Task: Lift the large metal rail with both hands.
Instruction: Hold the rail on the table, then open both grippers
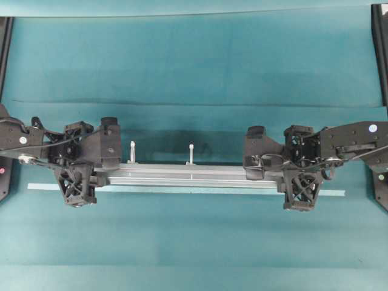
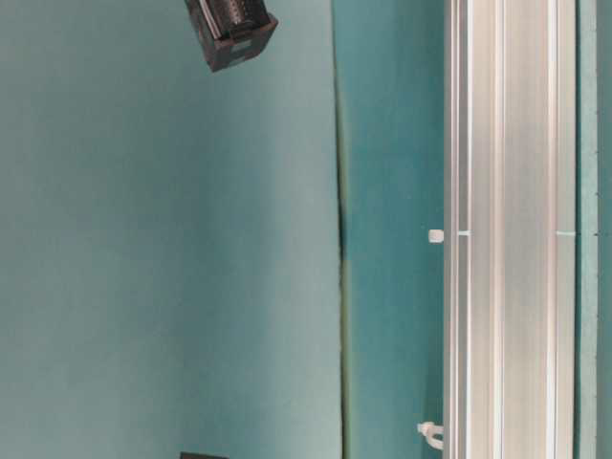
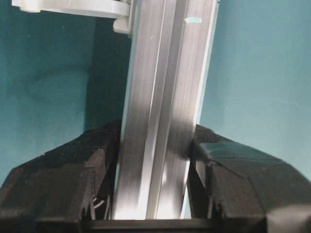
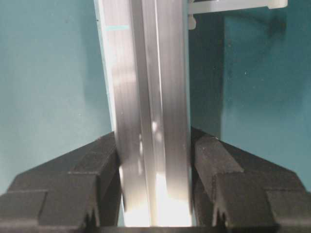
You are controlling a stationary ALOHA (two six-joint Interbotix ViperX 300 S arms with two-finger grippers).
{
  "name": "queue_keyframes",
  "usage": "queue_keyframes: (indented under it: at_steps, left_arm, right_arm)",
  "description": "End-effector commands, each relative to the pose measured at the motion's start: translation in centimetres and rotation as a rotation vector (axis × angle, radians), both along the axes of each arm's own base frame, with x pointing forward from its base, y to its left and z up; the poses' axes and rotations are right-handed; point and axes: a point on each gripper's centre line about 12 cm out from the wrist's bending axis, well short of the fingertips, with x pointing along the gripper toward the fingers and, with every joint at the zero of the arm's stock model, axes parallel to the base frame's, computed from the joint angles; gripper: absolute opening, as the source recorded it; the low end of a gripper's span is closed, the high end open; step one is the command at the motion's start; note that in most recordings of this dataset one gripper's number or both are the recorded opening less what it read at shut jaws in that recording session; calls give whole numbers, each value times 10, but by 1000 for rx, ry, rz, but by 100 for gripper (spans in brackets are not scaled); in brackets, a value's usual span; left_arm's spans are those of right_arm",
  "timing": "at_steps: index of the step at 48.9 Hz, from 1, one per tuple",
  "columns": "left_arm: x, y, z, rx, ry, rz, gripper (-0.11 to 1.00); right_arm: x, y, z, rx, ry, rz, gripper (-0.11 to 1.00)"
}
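Large metal rail [image 1: 188, 174], a long silver grooved aluminium bar, runs from nine to three o'clock across the middle of the overhead view, above a teal cloth-covered table [image 1: 194, 66]. The left black lattice-fingered gripper [image 1: 91, 167] is clamped on its nine o'clock end and the right black lattice-fingered gripper [image 1: 282, 173] on its three o'clock end. Two small white upright pegs [image 1: 133, 151] stand along the rail's twelve o'clock edge. A thin flat pale-green strip [image 1: 333, 193] lies on the cloth just at the six o'clock side of the rail, sticking out past both grippers.

From table level, which is turned on its side, the rail fills the three o'clock side from top to bottom, with white pegs on its nine o'clock edge; a black housing shows at eleven o'clock.

In the left wrist view, the rail rises from six towards twelve o'clock between the two black fingers [image 3: 73, 179], both pressed against its sides.

In the right wrist view the same holds: the rail runs straight up, with fingers [image 4: 228, 184] tight on either side.
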Motion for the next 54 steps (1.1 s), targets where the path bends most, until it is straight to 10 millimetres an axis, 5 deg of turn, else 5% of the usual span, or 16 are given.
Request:
queue_keyframes:
  at_steps: [1,54]
  left_arm:
    - [0,0,0,-36,-3,84,36]
    - [5,-5,1,-5,-71,-13,36]
  right_arm:
    - [-4,4,-8,5,30,13,38]
    - [-7,4,-10,6,-10,-13,38]
